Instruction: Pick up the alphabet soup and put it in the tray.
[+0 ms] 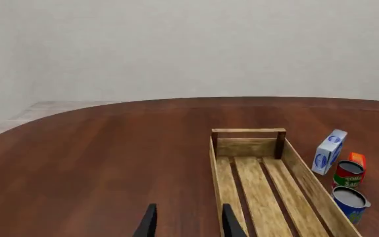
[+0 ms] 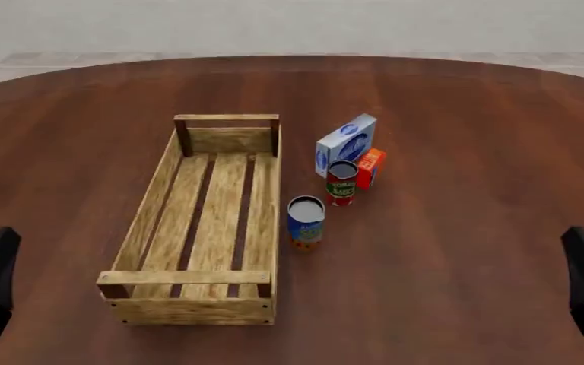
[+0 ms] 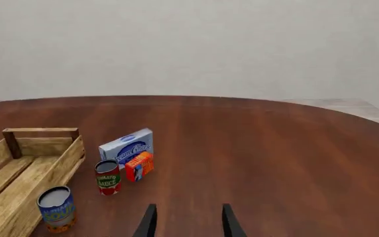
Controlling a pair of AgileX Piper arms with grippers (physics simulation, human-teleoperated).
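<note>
Dark reddish-brown wood covers the round worktop (image 2: 455,251), with a pale wall behind its far edge. One tray (image 2: 203,220) lies lengthwise left of the worktop's middle, nothing inside it. Two cans stand upright just beside its right-hand plank: the alphabet soup (image 2: 306,222), nearer the worktop's front edge and close to the plank without touching it, and one red-and-green can (image 2: 341,182) a little farther back. Behind those sit two boxes, one blue-and-white box (image 2: 346,144) and one small orange box (image 2: 370,168). Two grippers stay low at the front corners, well apart from everything: the left gripper (image 1: 185,222) and the right gripper (image 3: 185,222) each show two fingers parted around bare wood, holding nothing.
</note>
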